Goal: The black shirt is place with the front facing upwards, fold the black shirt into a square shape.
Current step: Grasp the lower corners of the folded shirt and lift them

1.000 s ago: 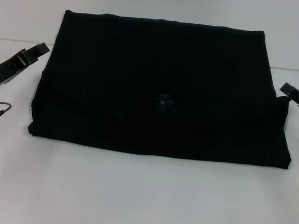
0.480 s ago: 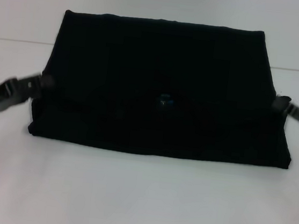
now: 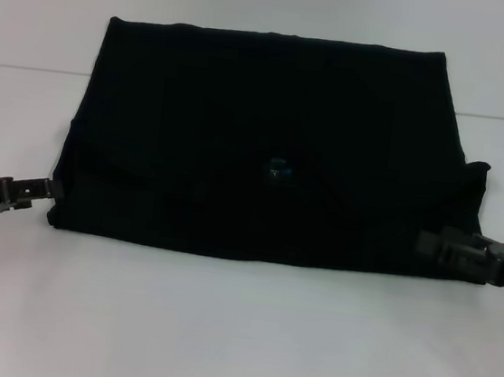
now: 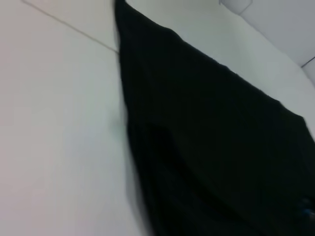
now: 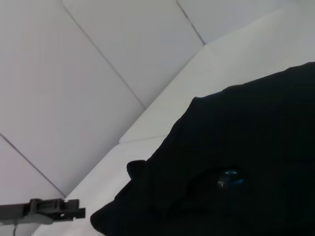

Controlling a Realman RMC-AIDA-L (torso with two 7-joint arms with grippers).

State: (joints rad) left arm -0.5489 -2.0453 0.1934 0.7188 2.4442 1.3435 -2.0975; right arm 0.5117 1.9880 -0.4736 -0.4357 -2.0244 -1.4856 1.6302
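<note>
Your black shirt (image 3: 271,145) lies flat in the middle of the white worktop (image 3: 236,332), already folded into a wide rectangle, with the small blue neck label (image 3: 278,169) showing near its centre and a folded flap running across the near half. No print is visible on the upper face.

The left claw (image 3: 44,189) sits low at the shirt's near left corner, its tip touching or just beside the cloth edge. The right claw (image 3: 432,245) reaches over the near right corner, lying on or just above the fabric. Both claws are spread open.

The step in hand looks like taking both near corners for the next fold. Catch every layer at each corner, not only the top flap, or the stack will slide apart. Keep both sides level and moving together so the edge stays straight, and aim the fold to bring the shape closer to square.
</note>
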